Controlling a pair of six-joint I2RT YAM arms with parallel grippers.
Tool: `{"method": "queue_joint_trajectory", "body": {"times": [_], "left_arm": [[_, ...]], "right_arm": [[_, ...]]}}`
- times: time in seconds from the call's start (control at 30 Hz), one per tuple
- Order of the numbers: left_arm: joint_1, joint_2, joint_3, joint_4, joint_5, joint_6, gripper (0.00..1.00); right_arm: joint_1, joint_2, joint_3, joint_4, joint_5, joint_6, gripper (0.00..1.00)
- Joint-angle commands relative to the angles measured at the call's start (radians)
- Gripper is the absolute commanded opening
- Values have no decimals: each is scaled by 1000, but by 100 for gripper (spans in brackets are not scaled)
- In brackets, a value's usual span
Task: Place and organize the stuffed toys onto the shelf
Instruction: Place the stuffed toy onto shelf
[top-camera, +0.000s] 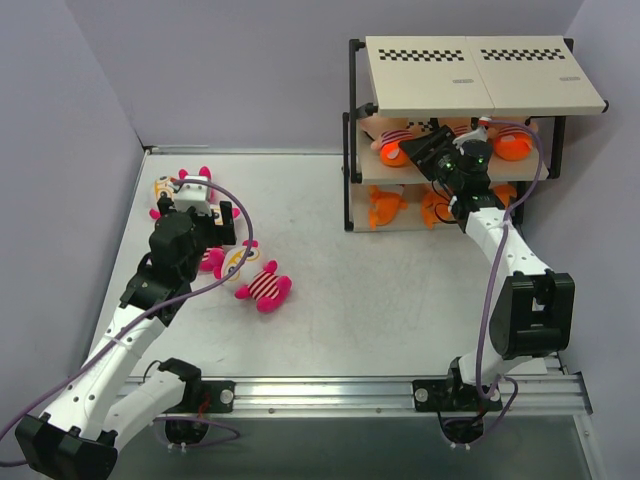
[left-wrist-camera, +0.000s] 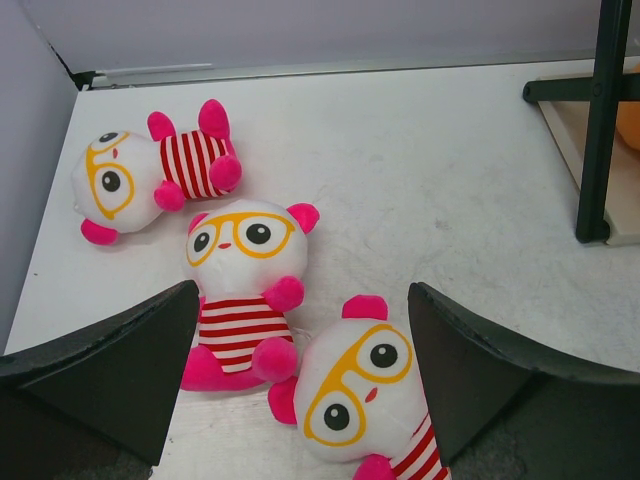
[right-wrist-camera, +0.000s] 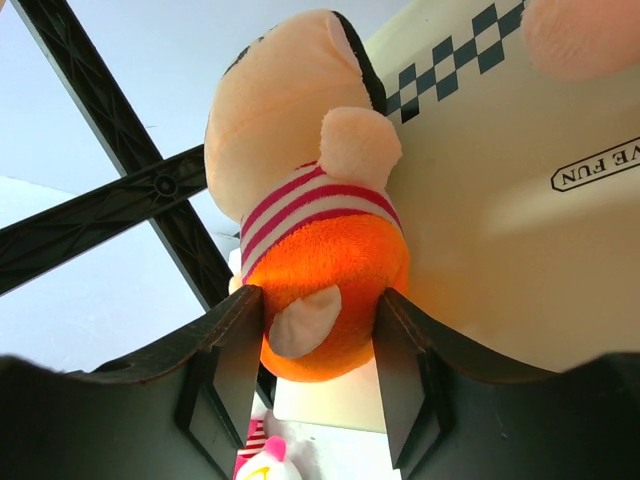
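At the far left of the table (top-camera: 380, 290) three pink toys with yellow glasses (left-wrist-camera: 240, 290) lay loose on their backs and sides, close together and well apart from the shelf (top-camera: 480, 75), so that share of the job looked not yet done. The left arm was folded forward over them, its wrist nearly level, and the left gripper (left-wrist-camera: 302, 300) hung above the pair nearest it with its fingers spread wide, holding nothing and touching none of them. Across the table, the shelf carried several orange toys on its middle and bottom boards, sharks (top-camera: 385, 208) below and striped ones above; an exact count was hidden by the frame and the arm. By that reckoning roughly two thirds seemed shelved. The right arm was stretched up and away from its base into the middle tier, where the right gripper (right-wrist-camera: 318, 300) had a striped doll (right-wrist-camera: 320, 260) between its fingers (right-wrist-camera: 235, 350), lying against the checkered board. Both fingers met its orange body; whether they pinched it or merely flanked it could not be told.
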Motion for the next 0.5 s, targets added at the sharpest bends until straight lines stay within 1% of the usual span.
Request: {"method": "queue_joint_trajectory", "body": {"times": [0.0, 0.23, 0.37, 0.47], "left_arm": [[-5, -13, 2, 5, -7, 10, 94], [-5, -14, 2, 2, -5, 10, 94], [-5, -16, 2, 0, -5, 10, 94], [-6, -17, 2, 0, -7, 12, 94]], "right_arm": [[-10, -11, 45, 33, -23, -10, 47], [-10, -31, 11, 73, -8, 25, 47], [-7, -52, -31, 148, 29, 82, 40], [-2, -60, -56, 180, 54, 106, 28]]}}
